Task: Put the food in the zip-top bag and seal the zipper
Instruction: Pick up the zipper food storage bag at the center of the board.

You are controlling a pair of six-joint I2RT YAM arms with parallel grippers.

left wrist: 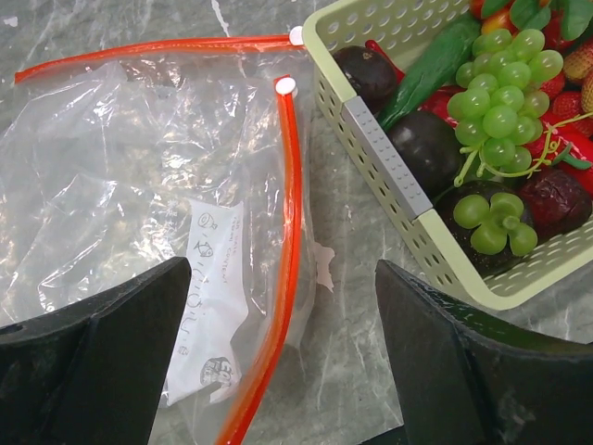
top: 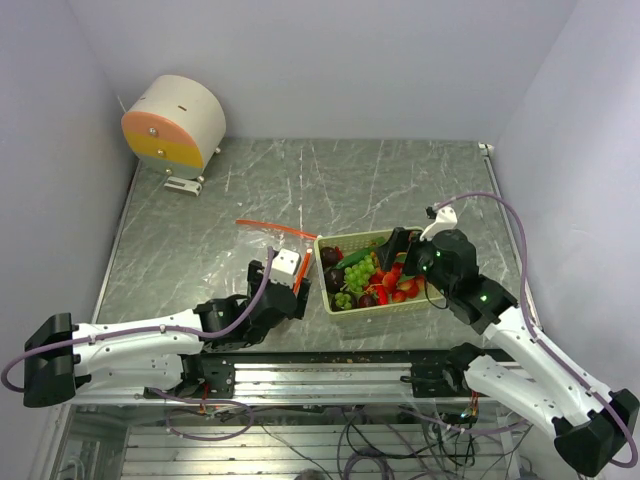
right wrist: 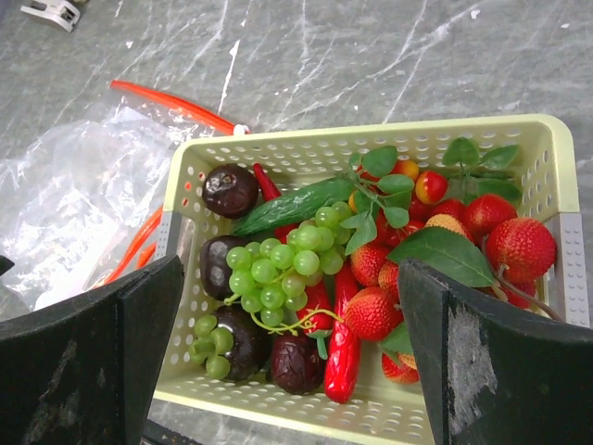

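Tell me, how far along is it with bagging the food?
Barely started. Nothing is bagged: the food all sits in the basket, and the zip-top bag lies beside it, its zipper unsealed. In hand: nothing; the left gripper hangs open over the bag, the right gripper over the basket. Left: loading and sealing.

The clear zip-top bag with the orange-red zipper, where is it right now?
In the top view the clear bag lies flat just left of the pale green basket, beneath the open left gripper.

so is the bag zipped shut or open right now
Open: the zip-top bag has its two orange zipper strips spread well apart in the left wrist view.
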